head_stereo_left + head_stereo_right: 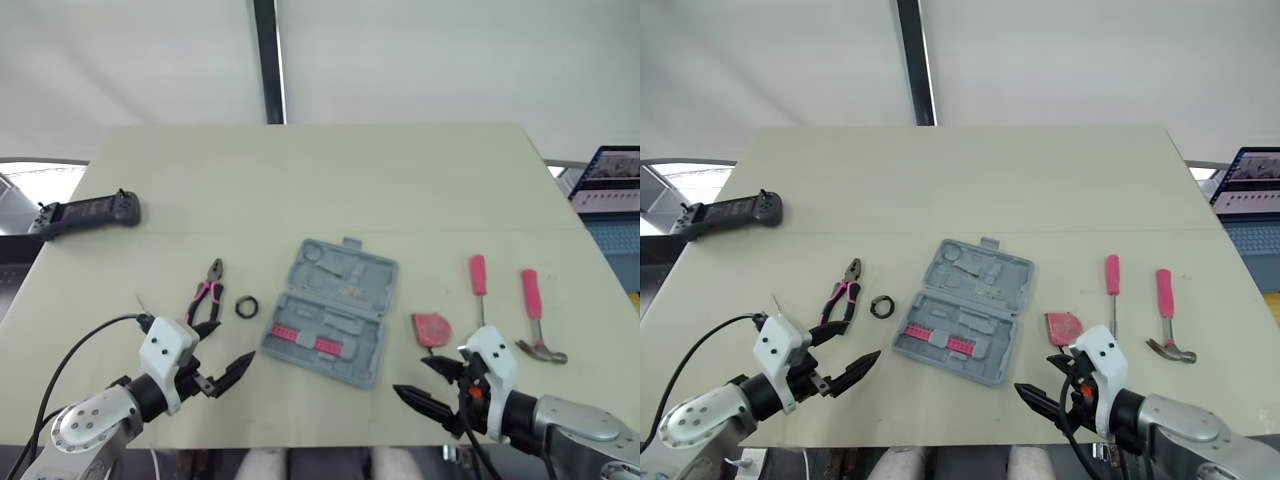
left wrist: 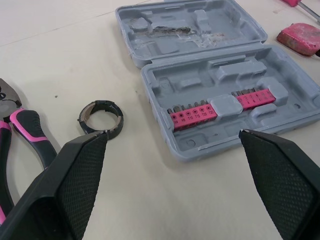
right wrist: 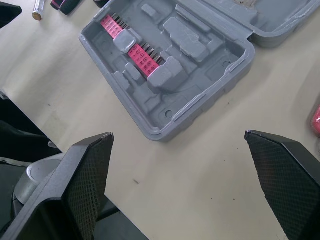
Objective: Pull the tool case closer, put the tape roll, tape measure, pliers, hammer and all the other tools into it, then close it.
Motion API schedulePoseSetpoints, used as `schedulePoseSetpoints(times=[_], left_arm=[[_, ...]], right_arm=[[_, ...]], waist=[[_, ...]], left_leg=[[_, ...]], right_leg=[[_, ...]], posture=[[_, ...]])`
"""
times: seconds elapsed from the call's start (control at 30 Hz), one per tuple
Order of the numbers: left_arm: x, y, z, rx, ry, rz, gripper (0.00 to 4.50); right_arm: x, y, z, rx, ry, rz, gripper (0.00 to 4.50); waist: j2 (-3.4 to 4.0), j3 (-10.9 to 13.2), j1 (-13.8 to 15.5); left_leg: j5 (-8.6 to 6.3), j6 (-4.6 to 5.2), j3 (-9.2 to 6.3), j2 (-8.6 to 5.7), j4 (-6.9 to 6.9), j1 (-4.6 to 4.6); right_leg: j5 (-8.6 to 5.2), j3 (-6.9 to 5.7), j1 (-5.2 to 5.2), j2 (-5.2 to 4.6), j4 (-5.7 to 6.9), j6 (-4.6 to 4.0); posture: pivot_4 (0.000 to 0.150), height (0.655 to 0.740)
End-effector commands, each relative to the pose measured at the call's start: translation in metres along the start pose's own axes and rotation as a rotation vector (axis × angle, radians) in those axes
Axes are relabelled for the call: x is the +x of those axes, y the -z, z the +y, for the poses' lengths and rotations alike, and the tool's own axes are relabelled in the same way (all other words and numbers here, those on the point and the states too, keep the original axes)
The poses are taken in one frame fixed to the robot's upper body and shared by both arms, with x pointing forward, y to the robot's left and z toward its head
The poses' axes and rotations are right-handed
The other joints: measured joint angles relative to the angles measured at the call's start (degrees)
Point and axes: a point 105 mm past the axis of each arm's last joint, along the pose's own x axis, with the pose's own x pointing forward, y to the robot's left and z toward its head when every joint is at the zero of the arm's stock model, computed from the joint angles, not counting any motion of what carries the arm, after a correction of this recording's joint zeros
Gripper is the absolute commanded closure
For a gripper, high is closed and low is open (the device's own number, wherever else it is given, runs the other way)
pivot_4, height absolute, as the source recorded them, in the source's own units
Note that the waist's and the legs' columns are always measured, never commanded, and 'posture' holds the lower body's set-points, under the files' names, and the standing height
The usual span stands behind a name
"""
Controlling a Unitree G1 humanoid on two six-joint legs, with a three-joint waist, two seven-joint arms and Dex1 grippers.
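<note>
The grey tool case (image 1: 332, 310) lies open in the middle of the table, with pink bit strips (image 2: 192, 115) in its near half. Left of it are the black tape roll (image 1: 247, 306) and the pink-handled pliers (image 1: 207, 296). To its right lie the red tape measure (image 1: 432, 328), a pink-handled screwdriver (image 1: 479, 280) and a pink-handled hammer (image 1: 536, 310). My left gripper (image 1: 225, 350) is open and empty, near the front edge just below the tape roll. My right gripper (image 1: 410, 377) is open and empty, just in front of the tape measure, pointing at the case's near right corner.
A black handheld controller (image 1: 85, 212) lies at the table's far left. A laptop (image 1: 610, 180) sits beyond the right edge. The table's front edge (image 1: 320, 432) runs right beneath both grippers. The far half of the table is bare except for the controller.
</note>
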Motion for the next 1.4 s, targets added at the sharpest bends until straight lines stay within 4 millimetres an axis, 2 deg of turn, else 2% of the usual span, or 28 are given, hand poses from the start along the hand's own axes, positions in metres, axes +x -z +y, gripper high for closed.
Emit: schedulePoseSetpoints(times=[0.03, 0.9, 1.0, 1.03, 1.13, 1.27, 1.3, 1.37, 1.4], left_arm=[[0.000, -0.010, -0.006, 0.041, 0.009, -0.038, 0.00], [0.001, -0.013, -0.011, -0.015, 0.024, -0.055, 0.00], [0.001, -0.015, -0.010, -0.014, 0.022, -0.059, 0.75], [0.001, -0.015, -0.010, -0.013, 0.022, -0.059, 1.18], [0.001, -0.016, -0.009, -0.010, 0.021, -0.064, 2.34], [0.002, -0.019, -0.007, 0.000, 0.017, -0.075, 4.27], [0.002, -0.020, -0.007, 0.001, 0.016, -0.077, 4.50], [0.005, -0.022, -0.002, -0.005, 0.015, -0.075, 4.50], [0.007, -0.023, 0.001, -0.008, 0.016, -0.072, 4.50]], right_arm=[[0.000, -0.009, 0.009, -0.024, -0.025, -0.032, 0.06], [0.001, -0.009, 0.009, -0.011, -0.017, -0.013, 0.06], [0.002, -0.009, 0.008, -0.011, -0.016, -0.016, 0.00], [0.002, -0.009, 0.008, -0.011, -0.017, -0.017, 0.00], [0.002, -0.010, 0.008, -0.014, -0.017, -0.024, 0.82], [0.002, -0.011, 0.007, -0.019, -0.012, -0.031, 2.81], [0.002, -0.012, 0.007, -0.021, -0.010, -0.034, 3.35], [0.004, -0.016, 0.006, -0.035, -0.006, -0.048, 4.45], [0.005, -0.018, 0.005, -0.041, -0.005, -0.055, 4.49]], waist=[[0.00, 0.0, 0.0], [0.00, 0.0, 0.0], [0.00, 0.0, 0.0], [0.00, 0.0, 0.0], [0.00, 0.0, 0.0], [0.00, 0.0, 0.0], [0.00, 0.0, 0.0], [0.00, 0.0, 0.0], [0.00, 0.0, 0.0]], left_leg=[[0.00, 0.00, 0.00, 0.00, 0.00, 0.00], [0.00, 0.00, 0.00, 0.00, 0.00, 0.00], [0.00, 0.00, 0.00, 0.00, 0.00, 0.00], [0.00, 0.00, 0.00, 0.00, 0.00, 0.00], [0.00, 0.00, 0.00, 0.00, 0.00, 0.00], [0.00, 0.00, 0.00, 0.00, 0.00, 0.00], [0.00, 0.00, 0.00, 0.00, 0.00, 0.00], [0.00, 0.00, 0.00, 0.00, 0.00, 0.00], [0.00, 0.00, 0.00, 0.00, 0.00, 0.00]], right_leg=[[0.00, 0.00, 0.00, 0.00, 0.00, 0.00], [0.00, 0.00, 0.00, 0.00, 0.00, 0.00], [0.00, 0.00, 0.00, 0.00, 0.01, 0.00], [0.00, 0.00, 0.00, 0.00, 0.00, 0.00], [0.00, 0.00, 0.00, 0.00, 0.01, 0.00], [0.00, 0.00, 0.00, 0.00, 0.01, 0.00], [0.00, 0.00, 0.00, 0.00, 0.00, 0.00], [0.00, 0.00, 0.00, 0.00, 0.00, 0.00], [0.00, 0.00, 0.00, 0.00, 0.00, 0.00]], posture=[[0.150, 0.7400], [0.150, 0.7400], [0.150, 0.7400], [0.150, 0.7400], [0.150, 0.7400], [0.150, 0.7400], [0.150, 0.7400], [0.150, 0.7400], [0.150, 0.7400]])
